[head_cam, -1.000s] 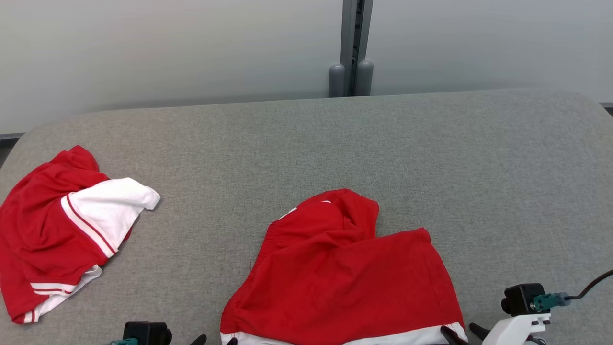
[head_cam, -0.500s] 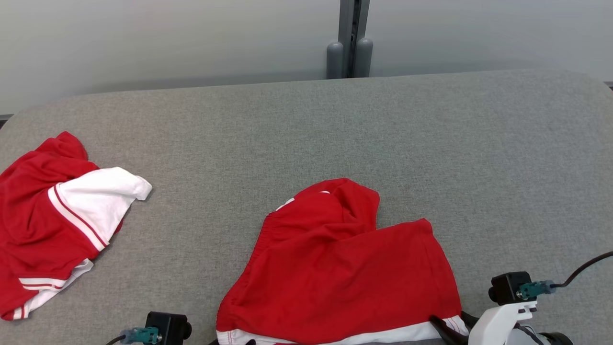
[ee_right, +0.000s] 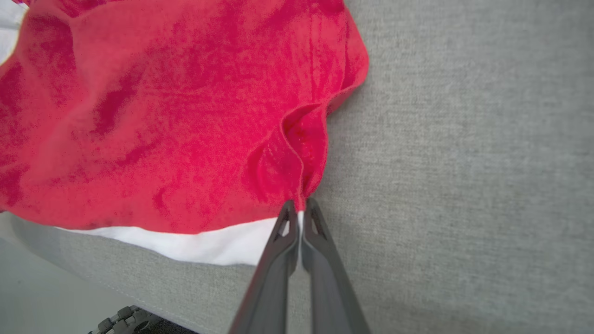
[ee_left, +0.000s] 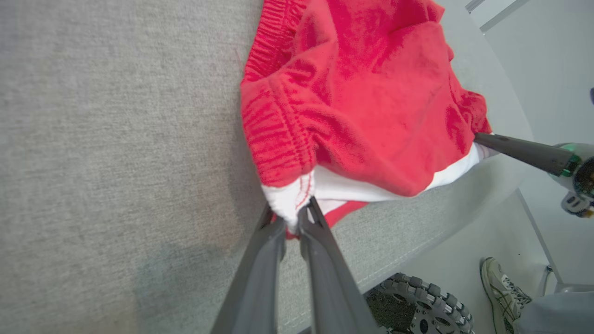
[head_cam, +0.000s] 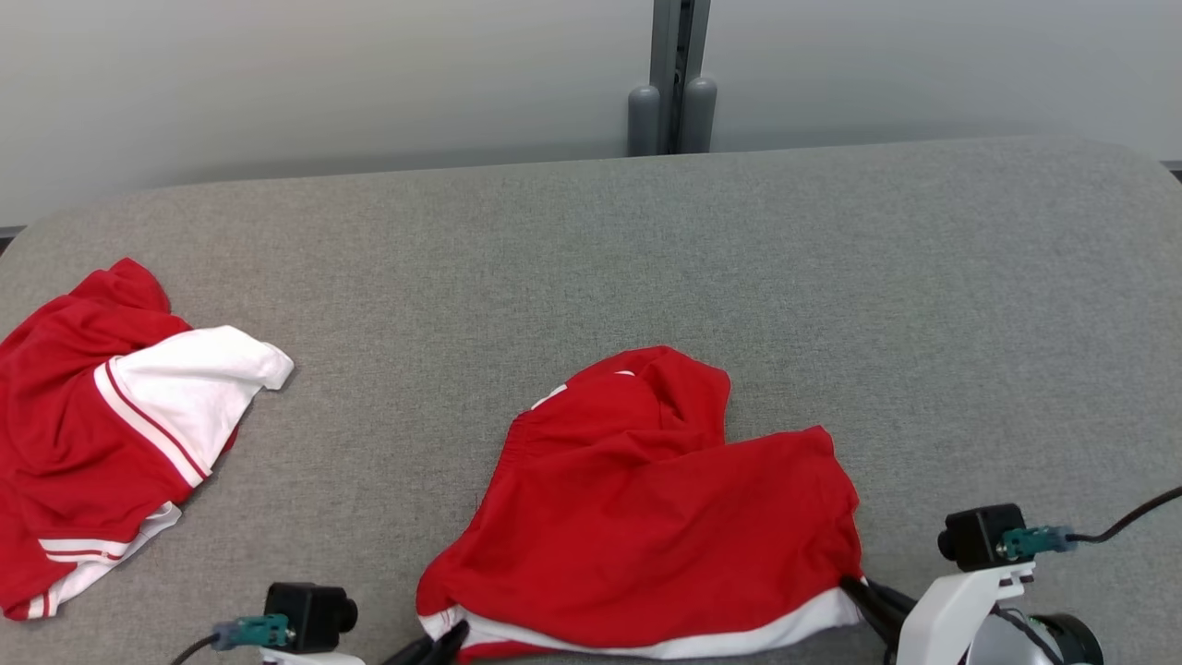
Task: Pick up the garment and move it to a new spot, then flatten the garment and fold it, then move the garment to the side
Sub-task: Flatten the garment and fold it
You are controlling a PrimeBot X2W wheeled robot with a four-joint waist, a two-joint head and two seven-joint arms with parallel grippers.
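Well left of garment [head_cam: 646,517], red-white cloth [head_cam: 102,443].

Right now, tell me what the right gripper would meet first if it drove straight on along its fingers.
The red garment: the right gripper is shut on its corner, so it would probably bunch that cloth forward over the grey table.

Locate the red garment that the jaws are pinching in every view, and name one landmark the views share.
Head view: red garment, low centre on the grey table.
Left wrist view: upper centre; left gripper, jaws shut on its white corner.
Right wrist view: upper left; right gripper, jaws shut on its edge.
Shared landmark: the white hem along the garment's near edge.
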